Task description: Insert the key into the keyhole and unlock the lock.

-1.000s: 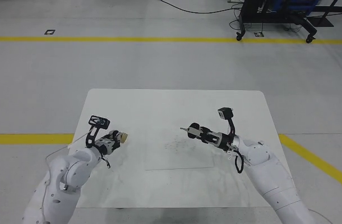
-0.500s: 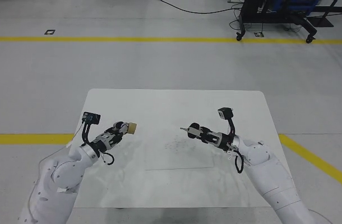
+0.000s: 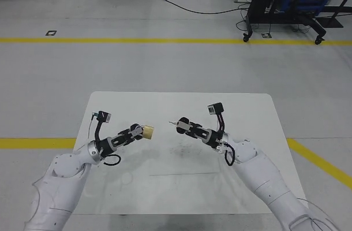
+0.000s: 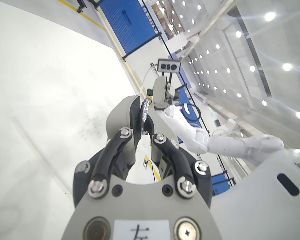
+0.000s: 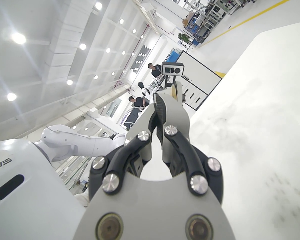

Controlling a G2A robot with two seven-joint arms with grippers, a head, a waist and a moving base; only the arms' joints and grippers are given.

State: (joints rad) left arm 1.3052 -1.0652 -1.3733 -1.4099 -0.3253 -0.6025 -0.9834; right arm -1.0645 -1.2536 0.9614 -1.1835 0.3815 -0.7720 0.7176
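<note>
A brass padlock hangs above the white table, left of the middle. My left gripper is shut on it; in the left wrist view the fingers pinch its silver shackle, and the body is mostly hidden behind them. A small silver key sticks out of my right gripper, which is shut on it and points at the padlock across a short gap. In the right wrist view the closed gripper hides the key, and the padlock shows just beyond the fingertips.
Faint dark scuff marks lie on the table under the two grippers. A yellow floor line runs past both sides of the table. A dark wheeled cart stands far off.
Both arms have swung toward the table's middle. The left gripper carried the padlock to the right; the right gripper carried the key left and a little farther back. The gap between them has shrunk.
</note>
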